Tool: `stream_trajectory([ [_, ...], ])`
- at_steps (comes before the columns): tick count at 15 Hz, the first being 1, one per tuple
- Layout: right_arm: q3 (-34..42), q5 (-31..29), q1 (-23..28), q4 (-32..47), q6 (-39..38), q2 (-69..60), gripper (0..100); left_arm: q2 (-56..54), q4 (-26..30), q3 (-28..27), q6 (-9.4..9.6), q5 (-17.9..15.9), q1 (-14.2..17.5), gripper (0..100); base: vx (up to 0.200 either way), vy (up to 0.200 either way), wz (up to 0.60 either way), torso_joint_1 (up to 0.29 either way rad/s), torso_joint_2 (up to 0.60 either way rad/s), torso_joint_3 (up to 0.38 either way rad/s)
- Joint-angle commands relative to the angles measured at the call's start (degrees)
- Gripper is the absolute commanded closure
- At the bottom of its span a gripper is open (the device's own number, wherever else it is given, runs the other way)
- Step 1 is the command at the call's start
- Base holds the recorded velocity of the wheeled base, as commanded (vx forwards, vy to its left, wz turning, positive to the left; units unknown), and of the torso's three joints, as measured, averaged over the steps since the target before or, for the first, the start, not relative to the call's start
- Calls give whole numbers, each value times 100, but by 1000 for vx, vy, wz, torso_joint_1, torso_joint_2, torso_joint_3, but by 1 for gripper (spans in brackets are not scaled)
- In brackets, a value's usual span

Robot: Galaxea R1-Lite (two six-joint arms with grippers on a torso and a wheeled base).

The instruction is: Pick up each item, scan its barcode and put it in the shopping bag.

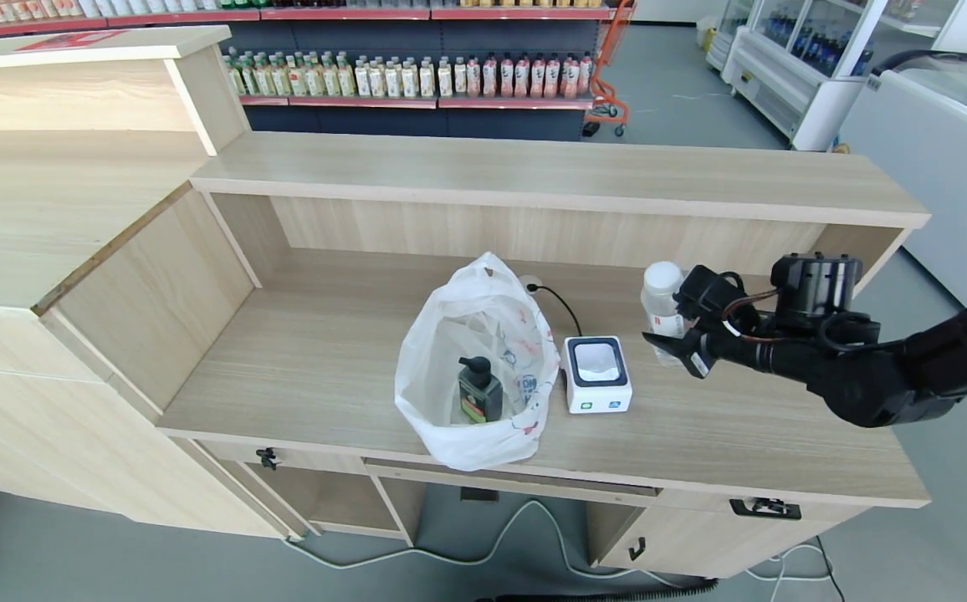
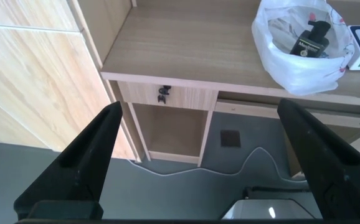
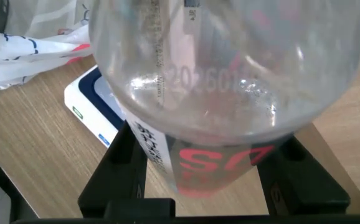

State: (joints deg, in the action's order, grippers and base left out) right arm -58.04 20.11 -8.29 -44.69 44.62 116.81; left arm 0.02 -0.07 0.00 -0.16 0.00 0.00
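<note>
Right gripper (image 1: 677, 328) is clamped on the clear round plastic bottle with a white cap (image 1: 660, 294), just beside the white box scanner (image 1: 596, 372); risks are a barcode turned off-window giving no read, or the slick bottle slipping short of the white plastic shopping bag (image 1: 418, 368).

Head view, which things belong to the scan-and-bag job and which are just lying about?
Job: clear bottle in the right gripper, scanner, shopping bag, pump bottle inside it.
Just there: shelved drinks, orange trolley, display fridge.
</note>
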Motion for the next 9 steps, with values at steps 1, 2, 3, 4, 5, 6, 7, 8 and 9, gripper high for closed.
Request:
stream_trajectory([
  [1, -252, 98, -6, -22, 65, 369, 100, 6, -1, 0, -2, 0, 0, 0, 0, 0, 0, 0, 0, 0],
  [2, -419, 124, -6, -40, 144, 483, 100, 6, -1, 0, -2, 0, 0, 0, 0, 0, 0, 0, 0, 0],
  [3, -612, 265, -15, -40, 179, 589, 100, -2, -1, 0, -2, 0, 0, 0, 0, 0, 0, 0, 0, 0],
  [4, -876, 476, -24, -31, 214, 720, 100, 6, -1, 0, -2, 0, 0, 0, 0, 0, 0, 0, 0, 0],
  [5, -1227, 634, -32, -31, 311, 896, 100, 6, -1, 0, -2, 0, 0, 0, 0, 0, 0, 0, 0, 0],
  [6, -1394, 810, -32, -31, 319, 1010, 100, 6, -1, 0, -2, 0, 0, 0, 0, 0, 0, 0, 0, 0],
  [7, -1553, 1021, -41, -31, 328, 1098, 100, -2, -1, -9, -2, 0, 0, 0, 0, 0, 0, 0, 0, 0],
  [8, -1658, 1161, -50, -31, 346, 1221, 100, -2, -1, 0, -2, 0, 0, 0, 0, 0, 0, 0, 0, 0],
  [9, -1746, 1267, -76, -31, 363, 1309, 100, 6, -1, 0, -2, 0, 0, 0, 0, 0, 0, 0, 0, 0],
])
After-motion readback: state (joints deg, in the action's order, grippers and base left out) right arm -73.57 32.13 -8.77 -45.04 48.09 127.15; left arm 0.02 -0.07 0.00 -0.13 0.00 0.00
